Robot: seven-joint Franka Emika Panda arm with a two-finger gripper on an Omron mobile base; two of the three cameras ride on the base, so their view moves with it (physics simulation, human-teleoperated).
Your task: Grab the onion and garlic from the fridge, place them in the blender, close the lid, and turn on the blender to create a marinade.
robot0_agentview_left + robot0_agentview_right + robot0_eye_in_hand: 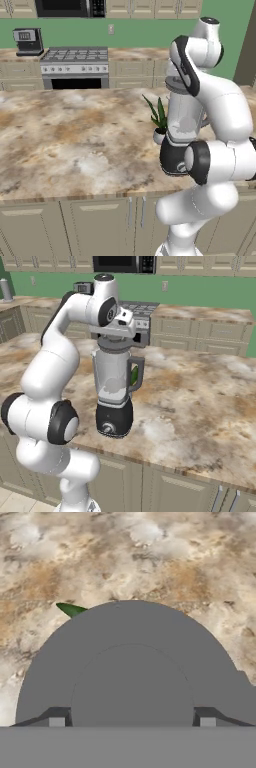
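Observation:
The blender [114, 381] stands on the island counter, a clear tapered jar on a black base with a knob [106, 428]. The dark grey lid [116, 342] is held just above the jar's top and takes up most of the hand view as a round disc [130, 657]. My gripper [132, 721] hangs straight down and holds the lid, with its two fingertips [56, 721] closed on the central bump from either side. In the left base view the blender [182, 117] is partly behind my arm. The onion and garlic are hidden. The fridge is out of view.
A small potted plant [159, 117] stands right beside the blender, and one leaf [70, 609] pokes out past the lid. The marble island counter [75, 145] spreads wide to the left. A stove [75, 62] and a coffee machine [28, 41] line the back wall.

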